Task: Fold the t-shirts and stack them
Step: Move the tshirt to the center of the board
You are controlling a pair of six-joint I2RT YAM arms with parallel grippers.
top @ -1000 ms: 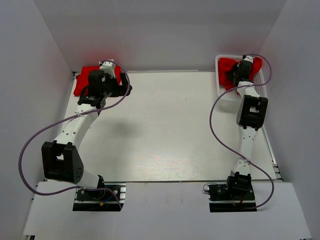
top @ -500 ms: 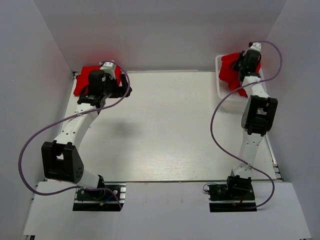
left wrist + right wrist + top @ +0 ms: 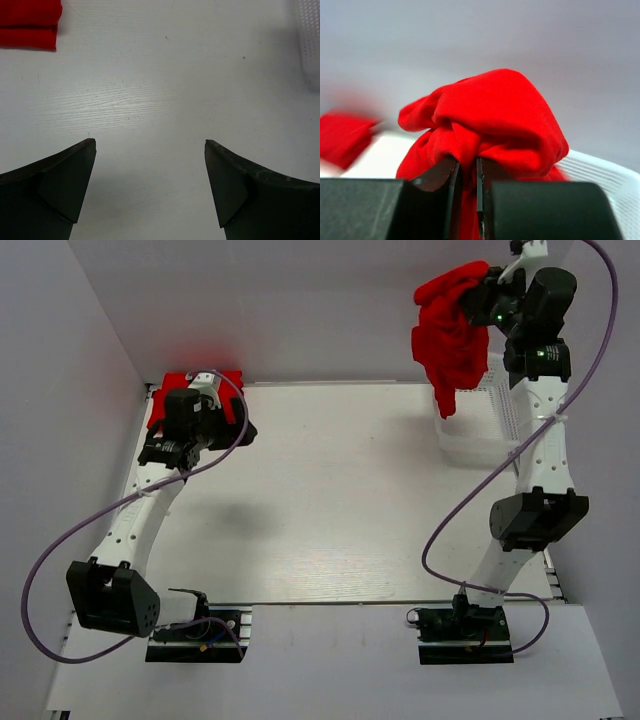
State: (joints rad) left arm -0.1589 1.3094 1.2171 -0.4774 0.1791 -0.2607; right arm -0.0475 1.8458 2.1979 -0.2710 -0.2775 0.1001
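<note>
My right gripper [image 3: 478, 295] is shut on a crumpled red t-shirt [image 3: 445, 330] and holds it high above the white mesh basket [image 3: 478, 425]; the cloth hangs down to the basket's left wall. In the right wrist view the shirt [image 3: 490, 120] bunches over the gripper [image 3: 468, 172]. A folded red t-shirt [image 3: 175, 385] lies at the far left corner of the table, partly hidden by my left arm; its corner shows in the left wrist view [image 3: 27, 25]. My left gripper [image 3: 150, 145] is open and empty above bare table beside it, and shows in the top view [image 3: 235, 425].
White walls close in the table at the back and both sides. The basket's edge shows at the right in the left wrist view [image 3: 310, 45]. Purple cables loop beside both arms.
My right arm has risen and lifted the red t-shirt out of the basket, high against the back wall. My left arm has drawn back slightly from the folded shirt.
</note>
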